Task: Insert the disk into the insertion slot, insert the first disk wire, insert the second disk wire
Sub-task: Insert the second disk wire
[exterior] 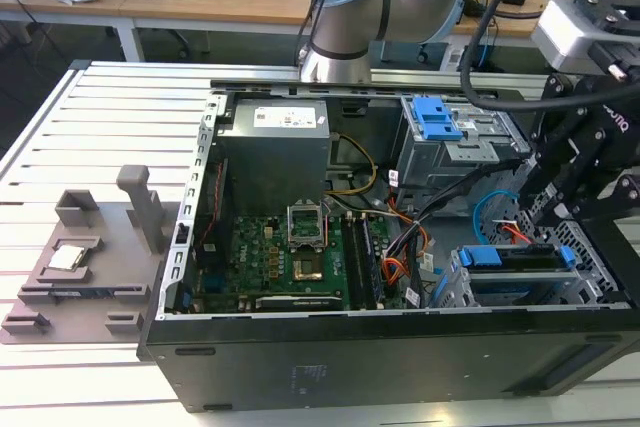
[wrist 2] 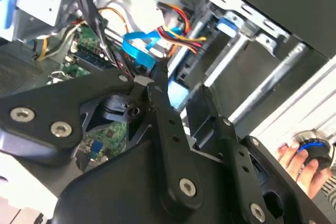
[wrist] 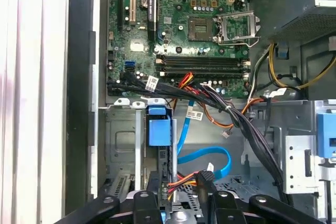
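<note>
The disk [exterior: 510,259] sits in the insertion slot [exterior: 585,292], the silver cage at the case's front corner on the exterior view's right. Its blue carrier [wrist: 159,129] shows in the first wrist view, inside the cage [wrist: 123,140]. My gripper [exterior: 538,225] hangs just over that cage, open [wrist: 182,182], with a gap between its black fingers [wrist 2: 181,85]. A red, yellow and black wire bundle [wrist: 181,182] lies right at the tips [wrist 2: 178,27]. A blue flat wire [wrist: 210,156] loops loose beside it [wrist 2: 139,43].
A grey cage with a blue tab [exterior: 437,117] stands behind the slot. A thick black cable bundle [wrist: 236,114] crosses between the motherboard [wrist: 199,24] and the cages. A grey parts fixture [exterior: 90,257] lies outside the case. A person's hand [wrist 2: 294,158] rests on a blue-ringed device.
</note>
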`<state>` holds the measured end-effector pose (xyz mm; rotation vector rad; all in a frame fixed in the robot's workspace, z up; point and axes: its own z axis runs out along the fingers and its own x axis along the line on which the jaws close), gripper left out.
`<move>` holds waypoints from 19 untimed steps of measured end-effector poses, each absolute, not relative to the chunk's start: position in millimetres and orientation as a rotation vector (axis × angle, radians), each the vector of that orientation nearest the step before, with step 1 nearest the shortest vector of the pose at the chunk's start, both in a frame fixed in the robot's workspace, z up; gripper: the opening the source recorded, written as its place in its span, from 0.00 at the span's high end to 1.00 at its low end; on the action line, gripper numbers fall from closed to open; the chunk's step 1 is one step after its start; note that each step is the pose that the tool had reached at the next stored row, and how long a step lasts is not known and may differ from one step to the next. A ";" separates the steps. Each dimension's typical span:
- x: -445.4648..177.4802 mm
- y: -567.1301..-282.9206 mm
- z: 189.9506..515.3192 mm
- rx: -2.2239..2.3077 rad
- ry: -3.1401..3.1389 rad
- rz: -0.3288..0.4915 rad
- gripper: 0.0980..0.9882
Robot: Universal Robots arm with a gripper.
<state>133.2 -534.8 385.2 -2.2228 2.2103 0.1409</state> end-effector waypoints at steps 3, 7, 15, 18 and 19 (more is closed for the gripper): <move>132.6 -522.5 384.9 -2.234 2.200 0.141 0.64; 131.7 -522.5 391.0 -2.254 2.180 0.141 0.64; 128.5 -512.7 383.2 -2.347 2.098 0.129 0.64; 128.4 -510.8 379.4 -2.365 2.090 0.119 0.64; 128.3 -510.8 379.3 -2.369 2.088 0.117 0.64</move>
